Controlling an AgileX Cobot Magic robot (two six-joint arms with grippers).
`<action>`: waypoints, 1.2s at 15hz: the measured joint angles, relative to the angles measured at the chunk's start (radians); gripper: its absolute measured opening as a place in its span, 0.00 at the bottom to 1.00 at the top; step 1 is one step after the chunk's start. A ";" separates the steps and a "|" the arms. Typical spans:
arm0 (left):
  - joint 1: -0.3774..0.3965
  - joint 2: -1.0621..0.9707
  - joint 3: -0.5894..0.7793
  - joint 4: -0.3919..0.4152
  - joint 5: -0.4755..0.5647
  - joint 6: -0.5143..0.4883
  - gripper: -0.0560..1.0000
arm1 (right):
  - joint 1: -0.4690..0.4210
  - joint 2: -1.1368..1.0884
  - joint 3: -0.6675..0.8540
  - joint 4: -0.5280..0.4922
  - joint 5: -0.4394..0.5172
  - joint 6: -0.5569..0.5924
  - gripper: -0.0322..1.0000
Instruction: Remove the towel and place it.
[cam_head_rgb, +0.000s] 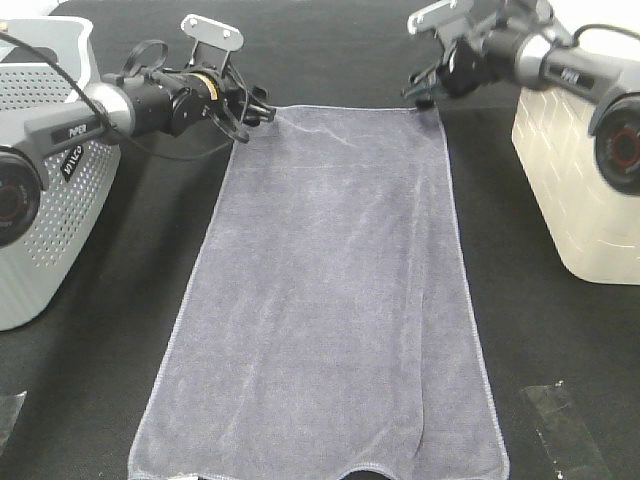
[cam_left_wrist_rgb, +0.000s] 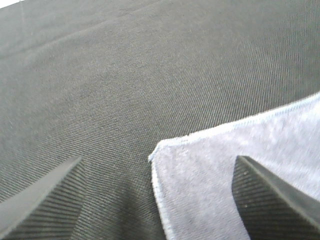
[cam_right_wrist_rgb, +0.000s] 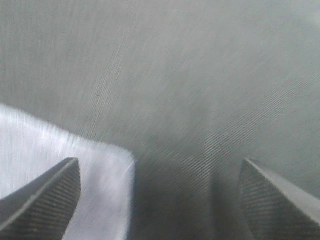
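Towel (cam_head_rgb: 330, 300) is lying flat and spread out lengthwise down the middle of the dark worktop (cam_head_rgb: 80, 400), its near end running to the bottom edge of the exterior view, its far hem stretching between the two arms.

Left claw (cam_head_rgb: 258, 110) is hovering at the far left corner of the towel. Wrist view: fingers (cam_left_wrist_rgb: 45, 200) are standing wide apart, the towel corner (cam_left_wrist_rgb: 210, 170) lying loose between them, nothing pinched.

Right claw (cam_head_rgb: 425, 95) is sitting at the far right corner. Wrist view is blurred, but both fingers (cam_right_wrist_rgb: 45, 200) are showing well apart, the towel corner (cam_right_wrist_rgb: 75, 165) lying by one finger, not gripped.

Grey perforated basket (cam_head_rgb: 60, 200) is standing at the left edge, white translucent bin (cam_head_rgb: 575, 190) at the right. Both are well clear of the towel.
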 joint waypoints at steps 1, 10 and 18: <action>0.000 -0.020 0.000 -0.003 0.005 -0.008 0.78 | 0.000 -0.025 0.000 0.016 0.000 0.000 0.81; -0.025 -0.292 0.000 -0.045 0.386 -0.011 0.78 | 0.003 -0.298 0.000 0.370 0.200 -0.103 0.81; -0.064 -0.589 -0.001 -0.076 1.062 0.052 0.78 | 0.004 -0.541 -0.001 0.527 0.767 -0.287 0.81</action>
